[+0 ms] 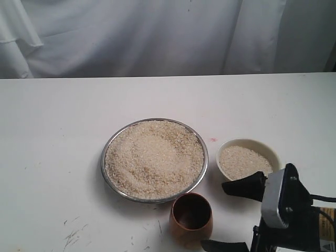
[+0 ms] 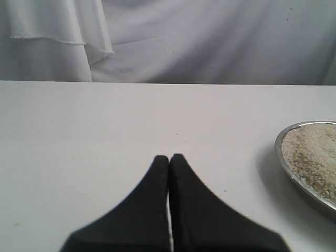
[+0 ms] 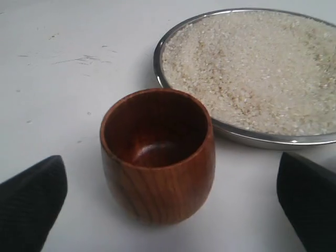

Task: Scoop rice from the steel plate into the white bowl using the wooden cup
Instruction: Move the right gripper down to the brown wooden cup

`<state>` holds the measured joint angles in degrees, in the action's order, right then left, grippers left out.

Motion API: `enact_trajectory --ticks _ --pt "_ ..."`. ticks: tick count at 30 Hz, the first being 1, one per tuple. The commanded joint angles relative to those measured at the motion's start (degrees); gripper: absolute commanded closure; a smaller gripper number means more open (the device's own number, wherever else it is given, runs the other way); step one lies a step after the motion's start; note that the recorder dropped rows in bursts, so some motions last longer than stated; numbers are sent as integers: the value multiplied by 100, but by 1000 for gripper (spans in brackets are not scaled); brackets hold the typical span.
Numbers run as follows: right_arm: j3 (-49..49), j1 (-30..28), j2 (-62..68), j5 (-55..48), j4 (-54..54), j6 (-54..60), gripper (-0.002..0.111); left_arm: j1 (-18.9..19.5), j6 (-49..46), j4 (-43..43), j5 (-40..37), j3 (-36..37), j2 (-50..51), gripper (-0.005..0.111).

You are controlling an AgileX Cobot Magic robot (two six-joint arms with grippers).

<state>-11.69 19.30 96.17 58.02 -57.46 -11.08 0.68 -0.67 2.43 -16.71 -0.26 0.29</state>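
The steel plate (image 1: 103, 164) sits mid-table, filled with a wide heap of rice (image 1: 154, 157). To its right stands the white bowl (image 1: 271, 153), which also holds rice. The wooden cup (image 1: 191, 216) is upright and empty in front of the plate, close to its rim. My right gripper (image 1: 229, 216) is open just right of the cup, one finger on each side and not touching it. In the right wrist view the cup (image 3: 157, 168) stands between the spread fingers (image 3: 31, 205), with the plate (image 3: 157, 65) behind it. My left gripper (image 2: 169, 157) is shut and empty over bare table, left of the plate (image 2: 283, 163).
A white cloth backdrop (image 1: 157, 37) hangs behind the table's far edge. Dark scuff marks (image 1: 73, 236) dot the white tabletop at the front left. The right arm's body (image 1: 286, 210) fills the lower right corner.
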Motion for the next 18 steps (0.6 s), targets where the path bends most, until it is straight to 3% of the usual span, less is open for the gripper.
enact_trajectory --ticks 1,9,18 --pt "-381 7 476 196 -458 -250 3 -9 18 4 36 26 -29 107" --pt "-742 75 566 81 -866 -745 3 -9 18 4 36 26 -29 107" --pt "-765 754 566 -549 203 -165 3 -9 18 4 36 26 -29 107"
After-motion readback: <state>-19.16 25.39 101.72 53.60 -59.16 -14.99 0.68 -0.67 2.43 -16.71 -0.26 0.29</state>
